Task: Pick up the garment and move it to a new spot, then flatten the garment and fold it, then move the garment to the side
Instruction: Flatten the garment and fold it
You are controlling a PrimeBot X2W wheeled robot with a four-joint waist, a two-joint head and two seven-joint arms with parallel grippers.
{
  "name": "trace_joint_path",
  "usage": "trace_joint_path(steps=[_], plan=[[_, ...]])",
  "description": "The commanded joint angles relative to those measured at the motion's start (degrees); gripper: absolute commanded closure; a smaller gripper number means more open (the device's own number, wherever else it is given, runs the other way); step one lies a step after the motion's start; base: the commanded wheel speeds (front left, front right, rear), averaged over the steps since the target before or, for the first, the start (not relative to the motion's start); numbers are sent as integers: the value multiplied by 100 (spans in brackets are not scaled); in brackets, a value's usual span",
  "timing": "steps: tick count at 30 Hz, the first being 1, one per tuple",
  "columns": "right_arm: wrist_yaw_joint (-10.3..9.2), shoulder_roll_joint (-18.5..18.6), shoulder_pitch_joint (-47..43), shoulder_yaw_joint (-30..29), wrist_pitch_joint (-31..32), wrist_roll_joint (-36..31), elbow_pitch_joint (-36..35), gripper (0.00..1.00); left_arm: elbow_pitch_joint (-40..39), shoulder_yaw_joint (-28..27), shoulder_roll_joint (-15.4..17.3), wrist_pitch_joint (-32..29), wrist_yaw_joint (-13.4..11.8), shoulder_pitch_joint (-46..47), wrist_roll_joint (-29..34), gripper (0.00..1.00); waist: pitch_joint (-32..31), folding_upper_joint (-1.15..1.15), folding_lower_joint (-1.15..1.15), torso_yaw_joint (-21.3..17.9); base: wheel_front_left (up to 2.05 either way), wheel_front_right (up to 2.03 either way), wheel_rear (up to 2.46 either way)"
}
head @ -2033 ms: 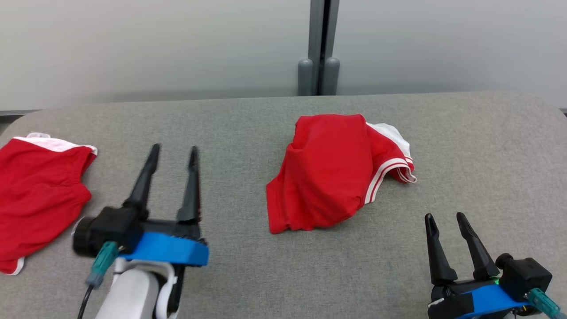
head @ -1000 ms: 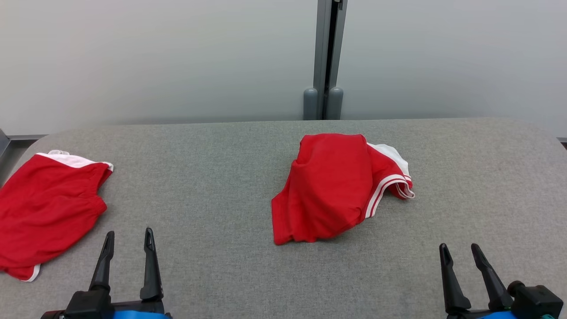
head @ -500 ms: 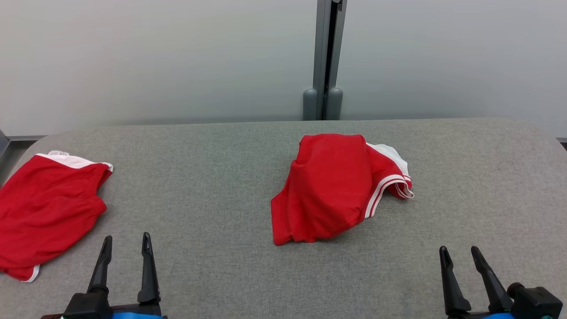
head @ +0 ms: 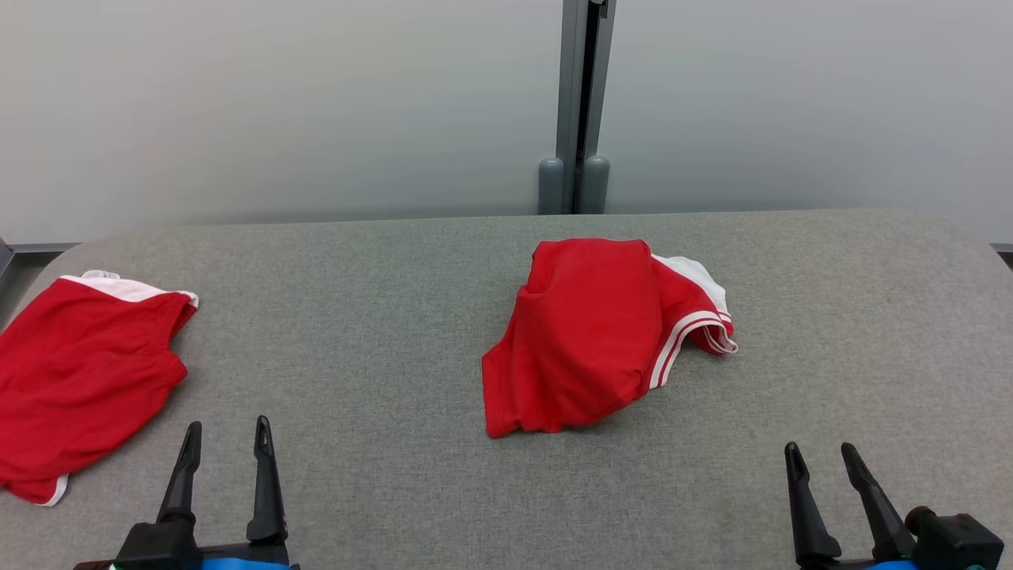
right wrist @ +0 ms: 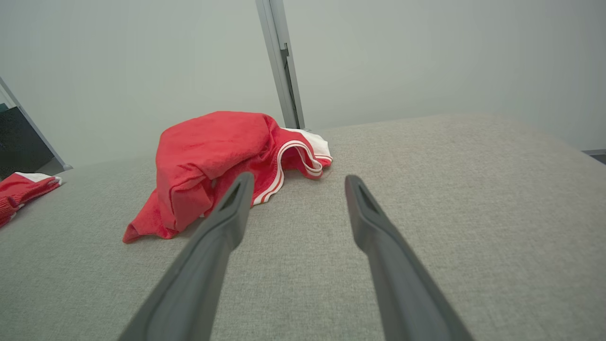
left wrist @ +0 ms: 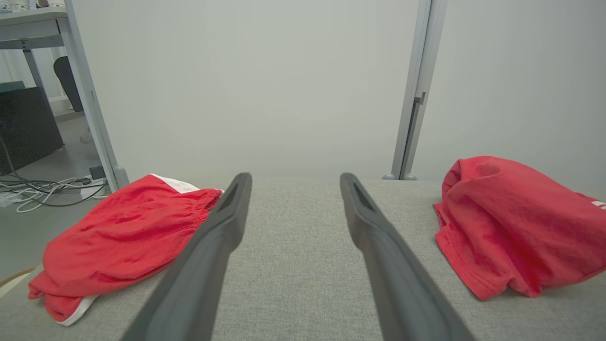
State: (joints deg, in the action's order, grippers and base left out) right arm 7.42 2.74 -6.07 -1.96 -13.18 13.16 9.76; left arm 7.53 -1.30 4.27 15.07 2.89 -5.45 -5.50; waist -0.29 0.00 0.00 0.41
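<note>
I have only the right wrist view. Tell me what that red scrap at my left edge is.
Observer: A second red garment with a white band, lying at the table's left end, apart from the crumpled garment.
Operator: Report the left gripper.
Observer: The left gripper is open and empty, its fingers pointing between the two garments.
Operator: Describe what's beyond the table's left end.
Observer: Loose cables on the floor.

Grey table, pale wall, grey post
</note>
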Motion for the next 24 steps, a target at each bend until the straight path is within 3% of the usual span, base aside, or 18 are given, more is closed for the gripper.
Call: trace_joint_path(steps=[1, 12, 18, 24], plan=[[13, 27, 3, -4, 2, -18, 2, 0, 14, -33, -2, 15, 13, 93, 24, 0, 1, 0, 0, 2, 0, 0, 0], [13, 27, 400, -169, 104, -147, 17, 0, 25, -53, -36, 15, 82, 180, 58, 0, 68, 0, 0, 94, 0, 0, 0], [12, 29, 1322, -333, 376, -598, 33, 0, -24, 18, -66, 15, 109, 322, 71, 0, 308, 0, 0, 265, 0, 0, 0], [9, 399, 2419, -521, 727, -870, 382, 0, -111, 136, -103, 15, 83, 548, 48, 0, 715, 0, 0, 569, 0, 0, 0]])
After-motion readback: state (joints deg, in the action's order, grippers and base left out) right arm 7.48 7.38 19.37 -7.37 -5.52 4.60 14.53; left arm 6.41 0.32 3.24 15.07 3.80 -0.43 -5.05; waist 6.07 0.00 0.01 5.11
